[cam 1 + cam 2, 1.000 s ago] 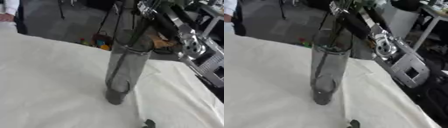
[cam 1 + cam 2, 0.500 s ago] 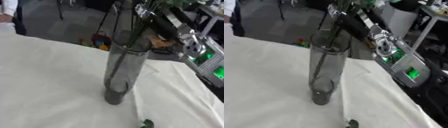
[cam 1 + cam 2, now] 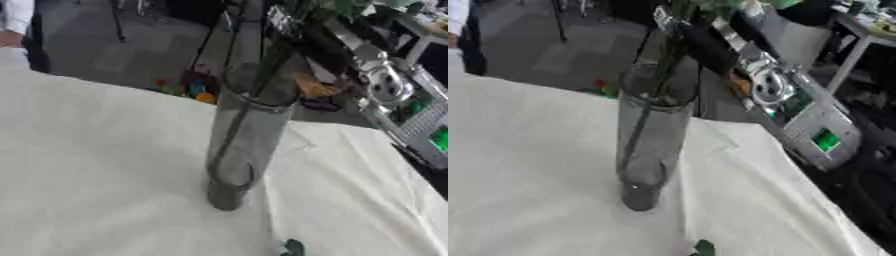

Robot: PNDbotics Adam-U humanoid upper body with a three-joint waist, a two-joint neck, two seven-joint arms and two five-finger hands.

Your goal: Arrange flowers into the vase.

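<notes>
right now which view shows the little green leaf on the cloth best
Neither is clearly best: in the right eye view the green leaf lies partly cut off at the bottom edge, on the white tablecloth, in front of the glass vase, with bare cloth around it. The left eye view shows the same leaf at the bottom edge, where it looks partly cut off too.

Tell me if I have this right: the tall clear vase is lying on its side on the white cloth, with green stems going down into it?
Not quite. The vase stands upright on the white cloth, not on its side; the left eye view shows its base planted on the cloth and its mouth at the top. The rest holds: it is tall and clear, and green stems run down inside it.
</notes>
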